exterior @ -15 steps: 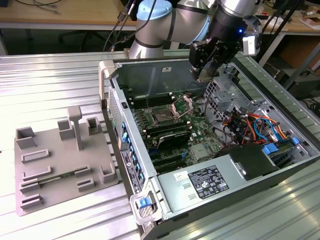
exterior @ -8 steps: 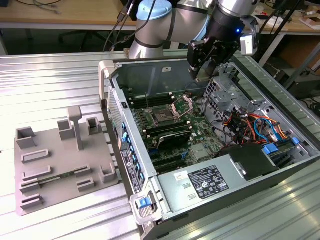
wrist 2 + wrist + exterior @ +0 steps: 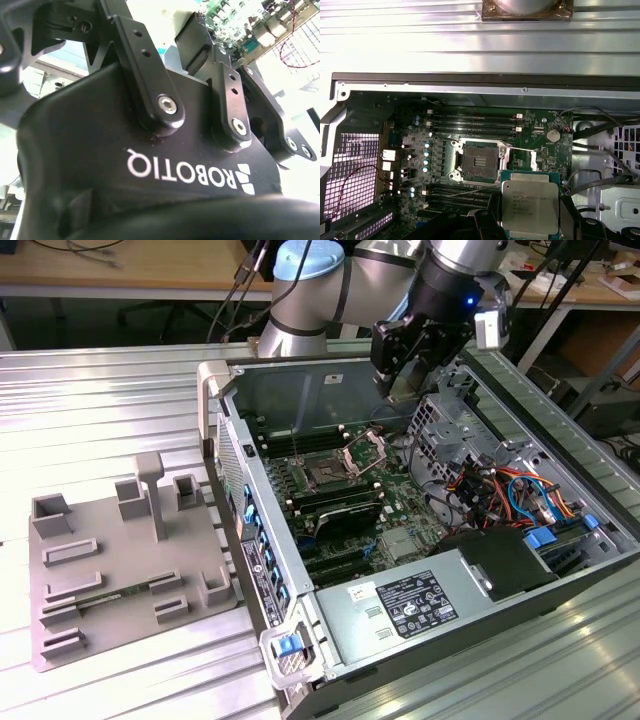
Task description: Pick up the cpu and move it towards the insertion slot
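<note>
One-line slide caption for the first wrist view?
Gripper holds the cpu above the motherboard, beside the open insertion slot.

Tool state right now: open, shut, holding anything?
Tool: shut on the cpu, held above the board beside the insertion slot.

Silvery-white cpu (image 3: 529, 205), dark insertion slot (image 3: 481, 160) in shiny frame, green board (image 3: 540, 145), grey tray (image 3: 120, 570).

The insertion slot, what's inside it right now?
The insertion slot is open and holds no chip: its dark contact bed shows. The cpu sits beside it between the gripper fingers, covering part of the board.
</note>
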